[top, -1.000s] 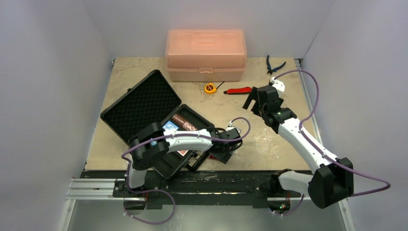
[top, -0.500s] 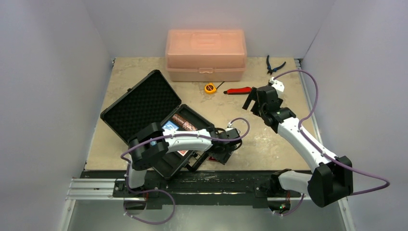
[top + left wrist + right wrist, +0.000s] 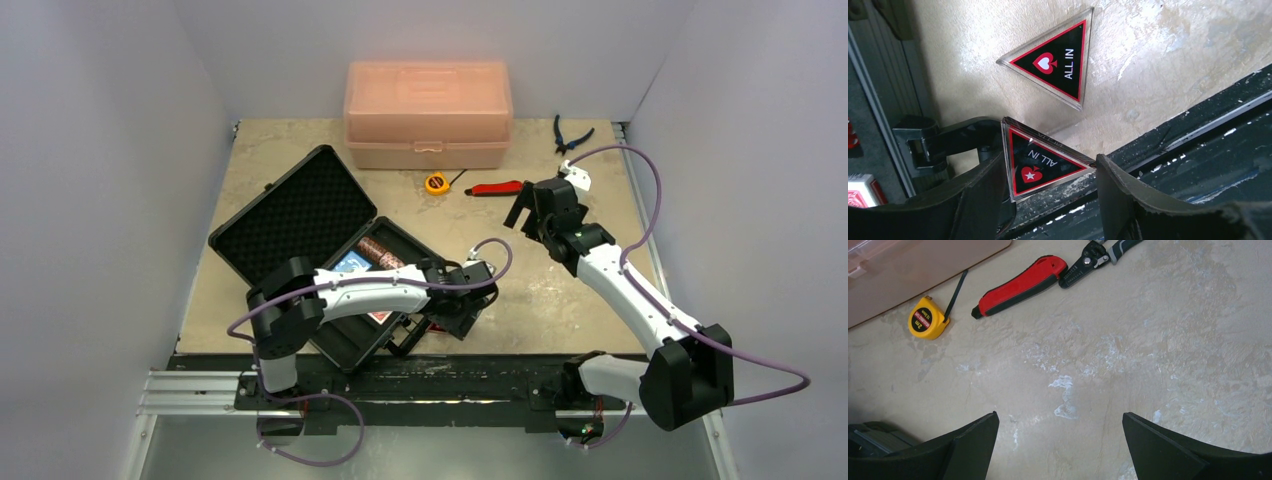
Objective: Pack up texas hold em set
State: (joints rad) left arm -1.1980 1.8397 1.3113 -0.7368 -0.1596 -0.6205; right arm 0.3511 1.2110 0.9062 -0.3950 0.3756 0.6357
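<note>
**ALL IN triangle clamped at the table's near edge**

The ALL IN triangle (image 3: 1040, 162) is black with a red border, a red emblem, white lettering and a clear rim. It spans the left gripper (image 3: 1048, 172), touching both fingers, which are closed on it over the near edge of the table (image 3: 1158, 50). A second triangle (image 3: 1053, 62) of the same look lies flat just beyond. The black case (image 3: 300, 215) lies open to the left, showing its egg-crate foam lid and a chip stack (image 3: 385, 255). The right gripper (image 3: 1060, 440) hangs wide open and empty near a yellow tape measure (image 3: 925, 320).
</note>
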